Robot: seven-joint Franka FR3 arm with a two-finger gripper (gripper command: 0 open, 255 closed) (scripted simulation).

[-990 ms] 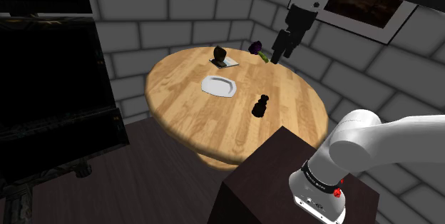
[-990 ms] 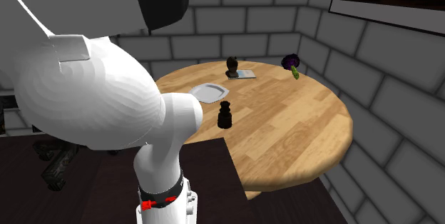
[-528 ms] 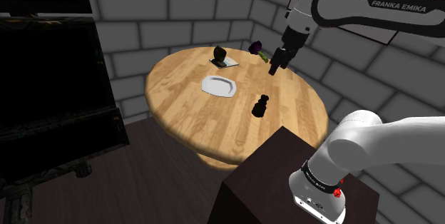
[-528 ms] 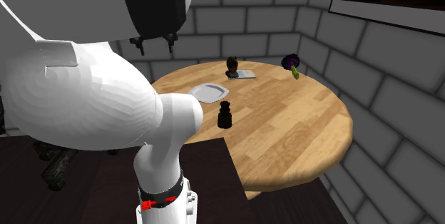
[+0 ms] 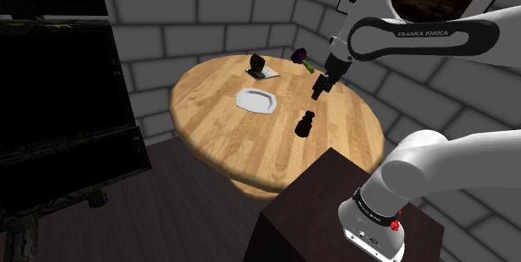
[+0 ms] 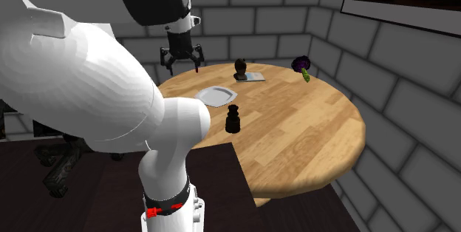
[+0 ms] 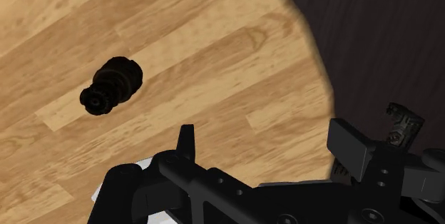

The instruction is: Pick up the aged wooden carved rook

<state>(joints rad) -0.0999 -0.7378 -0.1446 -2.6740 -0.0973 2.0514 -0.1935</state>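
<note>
The rook [image 5: 306, 124] is a small dark carved piece standing upright on the round wooden table [image 5: 242, 148], near the edge closest to the stand. My black gripper [image 5: 318, 93] hangs above the table a little beyond the rook, pointing down. From the second exterior view the gripper [image 6: 182, 62] is open, its fingers spread with nothing between them, and the rook [image 6: 233, 120] stands apart from it. Seen along the hand, the rook [image 7: 110, 85] lies off to one side of the open gripper [image 7: 267, 148], outside the gap between the fingers.
A white plate [image 5: 255, 100] sits mid-table. At the far side are a dark lump [image 5: 259, 62] on a grey mat and a purple, green-stemmed object [image 5: 299, 54]. The dark stand [image 5: 317, 210] is close to the table's edge. Grey brick walls surround the table.
The arm has swung down and the gripper has dropped lower over the table, closer to the rook. It has come into the second exterior view. The fingers stay open.
</note>
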